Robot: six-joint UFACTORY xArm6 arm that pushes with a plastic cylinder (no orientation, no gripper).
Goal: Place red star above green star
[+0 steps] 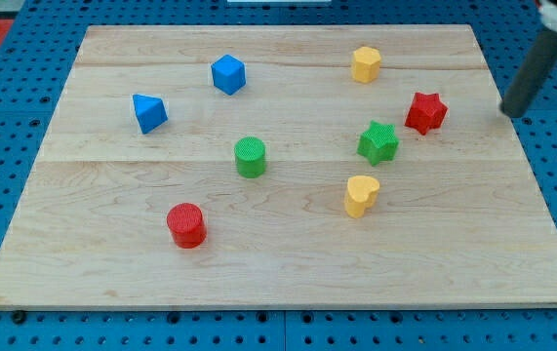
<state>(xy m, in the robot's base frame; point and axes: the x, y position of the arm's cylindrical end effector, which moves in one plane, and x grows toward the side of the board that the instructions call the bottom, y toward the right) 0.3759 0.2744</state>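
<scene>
The red star lies on the wooden board at the view's right. The green star lies just below and to the left of it, a small gap apart. My tip is at the board's right edge, to the right of the red star and well apart from it. The dark rod rises from it toward the view's top right corner.
A yellow hexagon block is near the top, a yellow heart below the green star. A green cylinder sits mid-board, a red cylinder lower left. A blue cube and a blue triangle block lie upper left.
</scene>
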